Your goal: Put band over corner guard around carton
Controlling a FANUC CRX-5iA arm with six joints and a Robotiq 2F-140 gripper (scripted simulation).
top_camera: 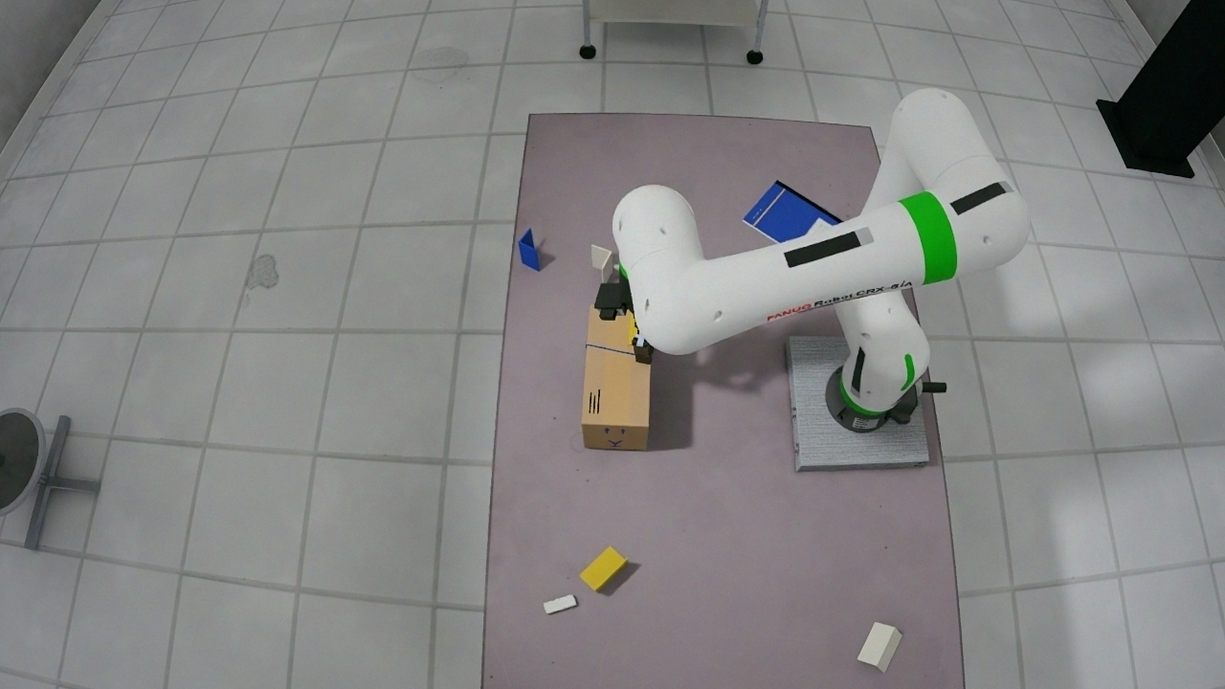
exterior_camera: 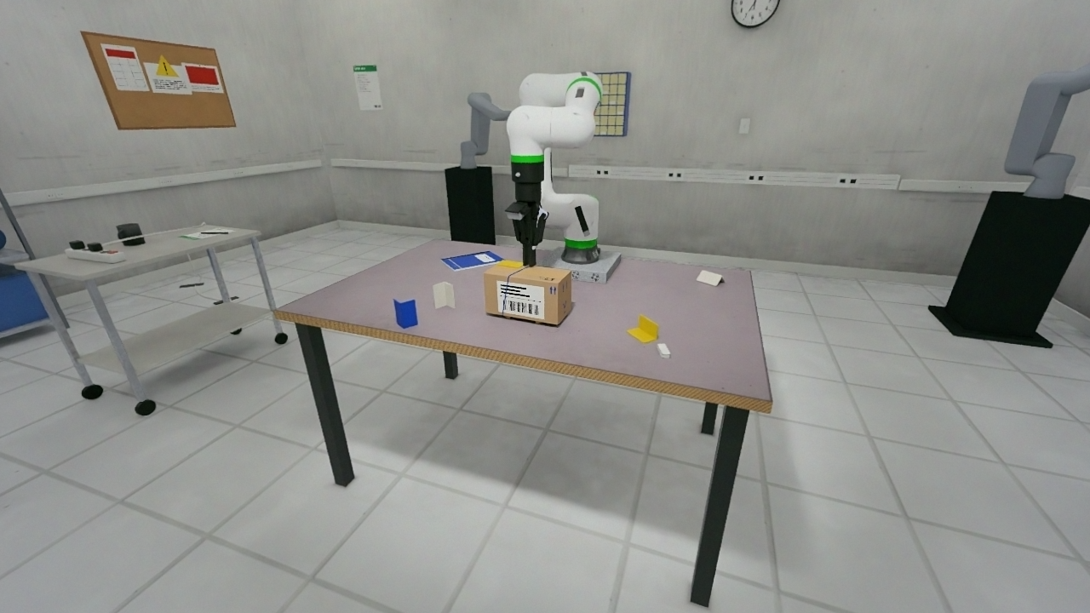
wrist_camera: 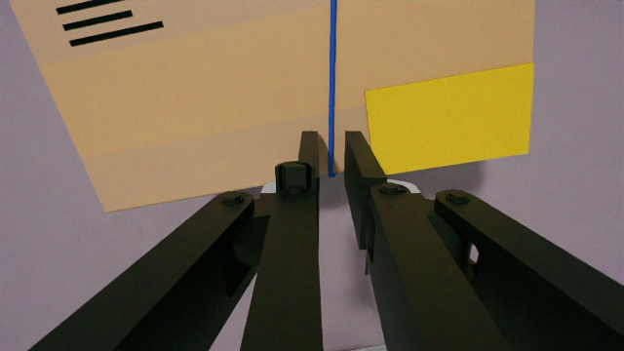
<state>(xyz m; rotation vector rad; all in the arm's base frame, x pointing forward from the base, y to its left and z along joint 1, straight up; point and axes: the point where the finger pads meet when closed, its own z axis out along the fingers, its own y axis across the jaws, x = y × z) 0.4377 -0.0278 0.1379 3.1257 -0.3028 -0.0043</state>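
The carton (top_camera: 616, 385) (exterior_camera: 565, 293) (wrist_camera: 195, 97) stands on the table and looks level. A yellow corner guard (top_camera: 633, 329) (exterior_camera: 509, 263) (wrist_camera: 448, 122) sits on its top edge on the robot's side, near one end. The blue band (top_camera: 610, 347) (wrist_camera: 332, 58) crosses the carton top beside the guard, not over it, and bends down at the edge. My gripper (exterior_camera: 529, 262) (wrist_camera: 331, 156) points down at that edge. Its fingers are narrowly open, with the band between the tips and a gap on each side. The guard's side flap and the band's lower run there are hidden.
On the table (top_camera: 727, 548) stand a blue angle piece (top_camera: 529, 250) (exterior_camera: 405, 313) and a cream one (top_camera: 601, 258) (exterior_camera: 443, 295) beyond the guard end. A loose yellow piece (top_camera: 604, 567), a small white block (top_camera: 560, 604), another cream piece (top_camera: 879, 646) and a blue booklet (top_camera: 788, 212) lie farther off.
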